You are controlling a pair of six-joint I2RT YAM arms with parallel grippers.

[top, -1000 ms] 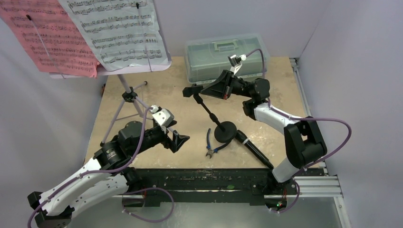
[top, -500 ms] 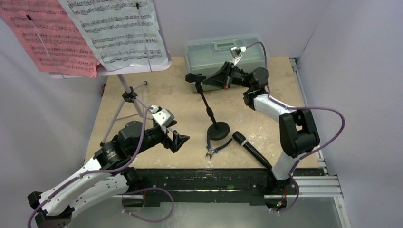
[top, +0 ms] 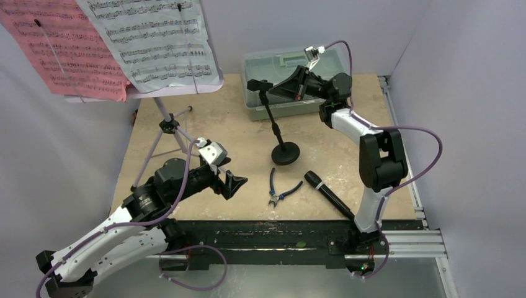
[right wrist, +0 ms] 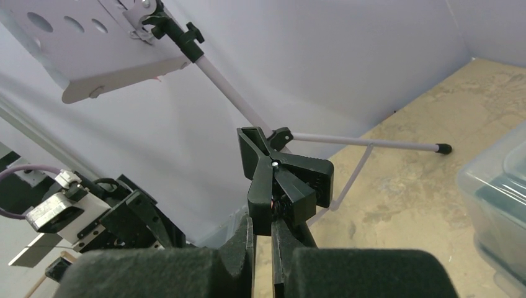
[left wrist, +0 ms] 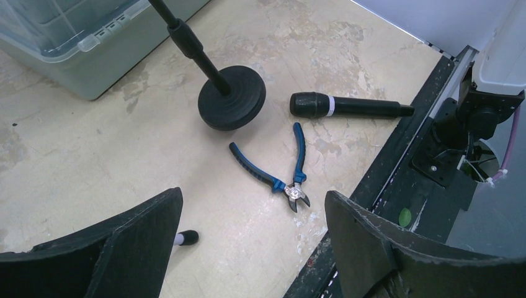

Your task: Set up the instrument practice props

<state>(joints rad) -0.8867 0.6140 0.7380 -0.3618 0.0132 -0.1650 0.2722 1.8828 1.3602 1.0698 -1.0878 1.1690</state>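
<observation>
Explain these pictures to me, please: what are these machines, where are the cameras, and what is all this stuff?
These are two robot arms bolted at a table's near edge. One picture looks down from above; the other two come from a camera on each wrist. The right fingers are shut on the top clip of a black round-based stand. The left fingers stand open and hold nothing. On the table are a black microphone, blue-handled pliers and a green lidded toolbox. At the back left, a lilac music stand carries a pink sheet and a white sheet of music.

The right claw (top: 269, 88) is farther back, by the toolbox (top: 327, 61); the black round-based stand (top: 285, 153) is nearer upright, its base still tilted.
</observation>
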